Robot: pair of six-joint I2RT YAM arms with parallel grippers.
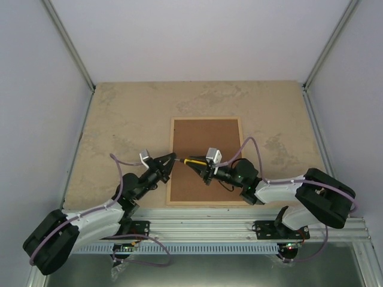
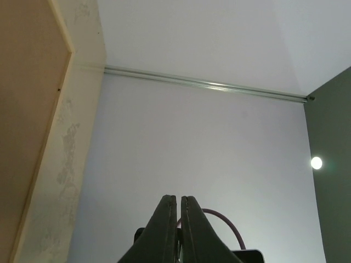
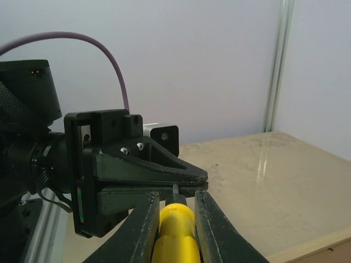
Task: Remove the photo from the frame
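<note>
The frame (image 1: 206, 118) lies back-up near the middle of the worktop's (image 1: 125, 119) near edge — brown board (image 1: 206, 140) showing. The right gripper (image 3: 175, 200) holds a yellow tool (image 3: 174, 233); the left gripper (image 2: 176, 200) is pinched tight at the tool's tip.

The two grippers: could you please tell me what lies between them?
A yellow-handled tool, held in the right gripper and pointing at the left gripper; the top and right wrist views show it.

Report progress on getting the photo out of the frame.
Done: nothing visible; the frame lies face down, brown backing board still in, photo unseen. In hand: right gripper holds a yellow-handled tool, its shaft at the shut left gripper above the backing. Left: open the backing, lift out the photo.
</note>
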